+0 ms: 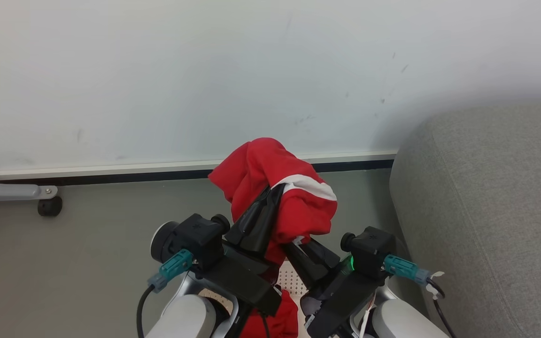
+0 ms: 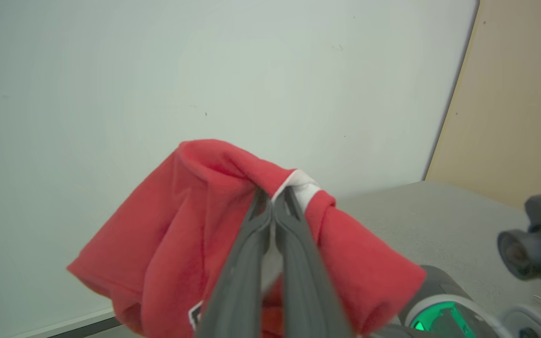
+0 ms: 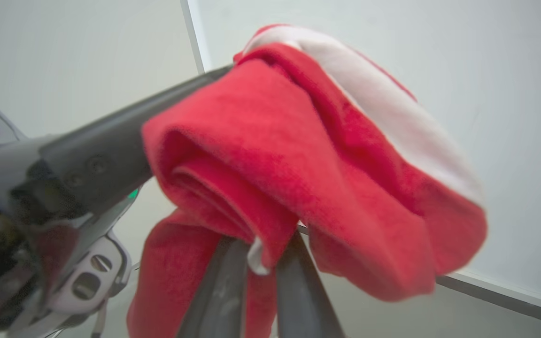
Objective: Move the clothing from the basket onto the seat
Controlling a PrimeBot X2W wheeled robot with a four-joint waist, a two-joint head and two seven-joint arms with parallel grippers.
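The left gripper (image 1: pixel 270 195) has its two fingers pressed together on a fold of the clothing (image 1: pixel 270 164), right beside the white stripe, and holds that fold up high over the robot's own forearms. At the far left a small black caster (image 1: pixel 50 206) on a grey metal leg stands on the floor (image 1: pixel 87 244), well apart from the work.

Moving right, the red garment hangs in a bunched hood over the left gripper's fingers, running from that high pinch down to a lower one. There the right gripper (image 1: pixel 296 244) is clamped on the garment's lower edge, with a sliver of white hem showing between its fingers in the right wrist view. Beneath both arms a patch of the basket (image 1: pixel 294 280) shows its perforated cream wall. More red fabric lies low there, and I cannot tell whether it is the same piece or another.

The seat (image 1: pixel 486 211) lies to the robot's right of the lifted garment, with a strip of bare floor between, so the right arm is the nearer one. My judgement is that the carry must swing rightward, high enough for the trailing cloth to clear the seat's rounded edge.

The floor is smooth and grey. A pale scuffed wall (image 1: pixel 204 70) with a dark skirting (image 1: pixel 134 177) closes the room behind.
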